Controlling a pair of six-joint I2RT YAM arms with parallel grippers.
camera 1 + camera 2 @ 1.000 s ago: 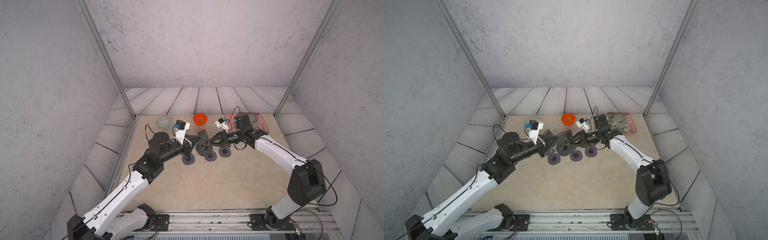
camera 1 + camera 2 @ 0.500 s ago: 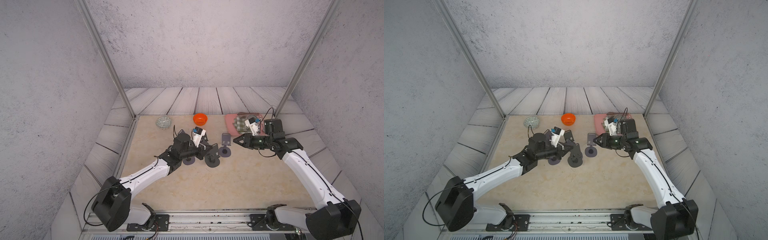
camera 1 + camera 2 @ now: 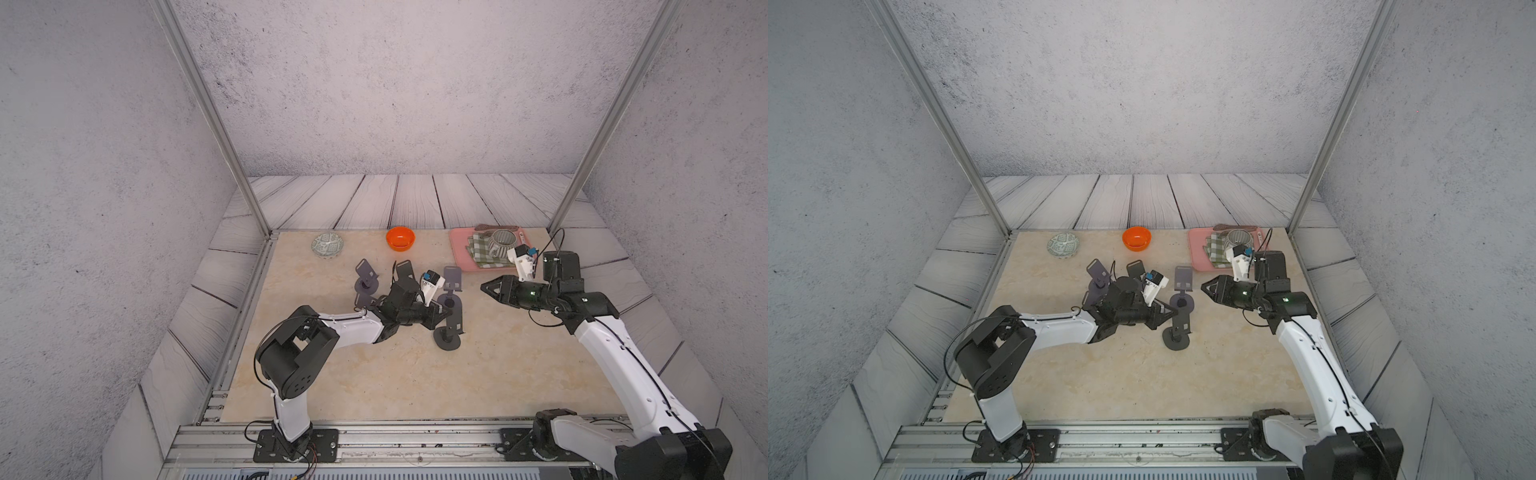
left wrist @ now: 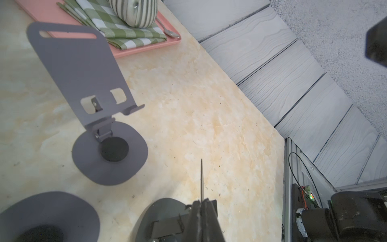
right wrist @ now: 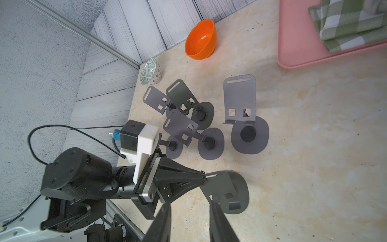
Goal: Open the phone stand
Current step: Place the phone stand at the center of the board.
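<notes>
Top view, twelve o'clock at the far wall. Patterned bowl (image 3: 327, 244) at eleven o'clock on the table (image 3: 374, 382). Left gripper (image 3: 446, 309), jaws pressed together on the thin plate of the phone stand (image 3: 448, 341), whose base rests near the table's centre. Right gripper (image 3: 486, 286), at the stand's two o'clock, jaws slightly apart, empty. Pink tray (image 3: 459, 253) at one o'clock.

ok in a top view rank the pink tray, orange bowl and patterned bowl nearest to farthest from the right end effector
From the right end effector:
1. pink tray, back right, just beyond it
2. orange bowl, back middle
3. patterned bowl, back left corner
</notes>
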